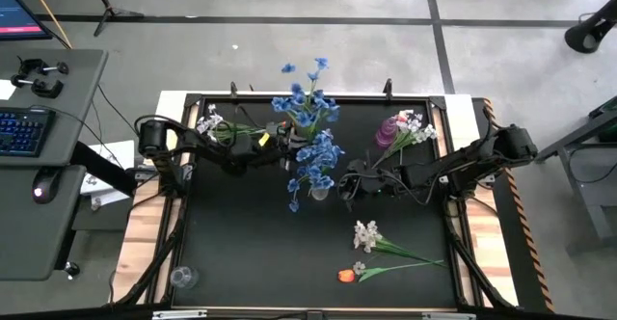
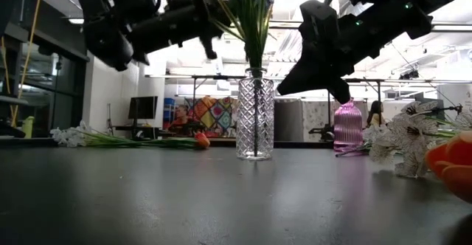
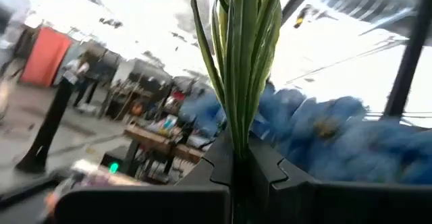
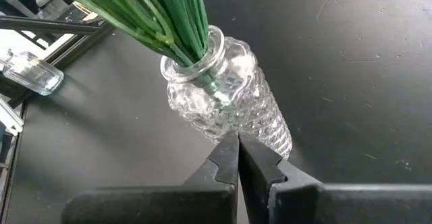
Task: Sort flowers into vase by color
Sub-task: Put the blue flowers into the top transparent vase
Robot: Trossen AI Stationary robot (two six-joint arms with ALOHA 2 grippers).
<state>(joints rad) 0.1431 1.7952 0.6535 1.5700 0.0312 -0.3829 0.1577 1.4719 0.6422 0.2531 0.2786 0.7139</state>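
Observation:
A bunch of blue flowers (image 1: 313, 151) stands with its green stems in a clear cut-glass vase (image 2: 255, 116) at mid-table. My left gripper (image 1: 287, 135) is shut on those stems above the vase. My right gripper (image 2: 333, 79) is shut and hangs just to the right of the vase (image 4: 229, 99), level with the upper part of its body and apart from it. A pink vase (image 1: 390, 132) stands empty beside white flowers (image 1: 413, 125). One white spray (image 1: 366, 235) and an orange tulip (image 1: 347, 275) lie flat near the table's near edge. Another white spray (image 1: 208, 123) lies at the far left. My left gripper pinches the blue flowers' bundled green stems (image 3: 240, 126) between its two fingers, well above the vase neck and below the blossoms. The fingers come roughly level from the table's left and lie across the stems. The stems stand upright, their lower ends inside the clear vase (image 2: 255, 90).
A small clear glass (image 1: 183, 278) sits at the near-left corner. The table's dark top (image 1: 260, 243) lies bare between the vase and the loose flowers. A desk with a keyboard (image 1: 21, 132) stands off to the left.

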